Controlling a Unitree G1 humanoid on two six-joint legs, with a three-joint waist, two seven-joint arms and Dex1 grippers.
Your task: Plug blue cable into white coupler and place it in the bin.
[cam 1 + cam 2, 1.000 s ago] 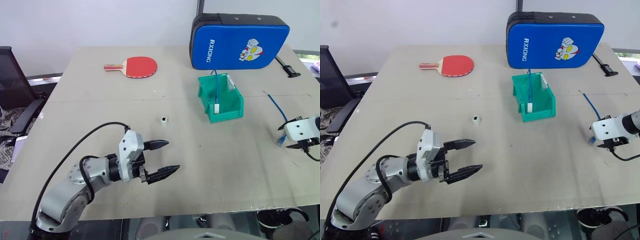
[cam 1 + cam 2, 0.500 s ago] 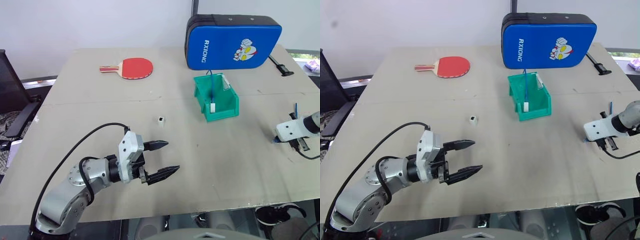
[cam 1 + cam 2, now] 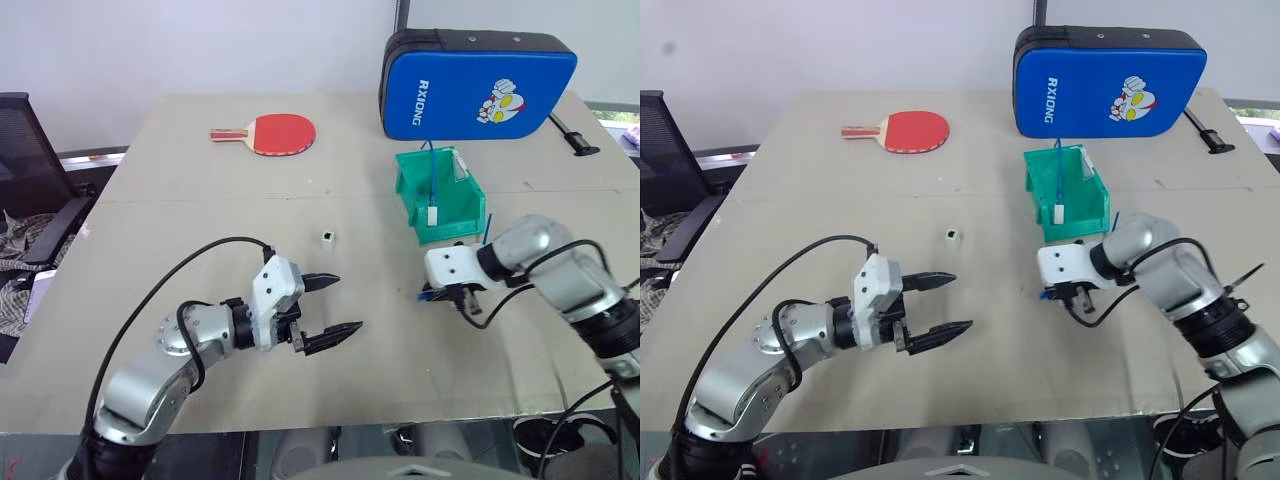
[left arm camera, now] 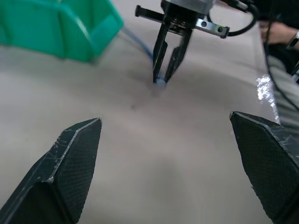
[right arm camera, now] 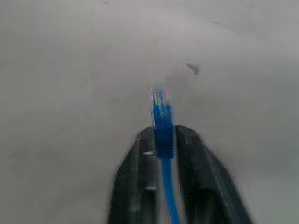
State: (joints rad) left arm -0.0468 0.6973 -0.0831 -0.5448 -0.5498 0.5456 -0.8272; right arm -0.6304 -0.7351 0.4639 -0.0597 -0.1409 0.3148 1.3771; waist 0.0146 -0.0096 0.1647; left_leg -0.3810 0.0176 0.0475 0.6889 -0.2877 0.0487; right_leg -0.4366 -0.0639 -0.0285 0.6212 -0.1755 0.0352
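in the head views we see that the right claw (image 3: 447, 296) has swung in from the far right edge of the table (image 3: 200, 240), where it was a second ago, to the middle, just near of the bin (image 3: 441, 203), and it brings the blue cable (image 3: 428, 294) with it, the cord trailing back past the bin's right corner. the left claw (image 3: 322, 308) has eased a little forward and its two black fingers stay wide apart with nothing between them. the white coupler (image 3: 328, 238) sits where it was, alone on the bare table, a little beyond the left claw and well left of the bin; another blue cord with a white end already hangs inside the bin. in the left wrist view our own fingertips (image 4: 74, 154) frame the right claw (image 4: 164, 77) pointing down with its jaws pinched on the cable's tip, right at the table surface, the green bin beside it. in the right wrist view the fingers (image 5: 142, 175) are clamped on the blue cable (image 5: 162, 126), its clear plug end poking out past the tips above the table. we judge the cable is now carried to the working area, but the coupler is not yet picked up, so plugging and binning are both still ahead.
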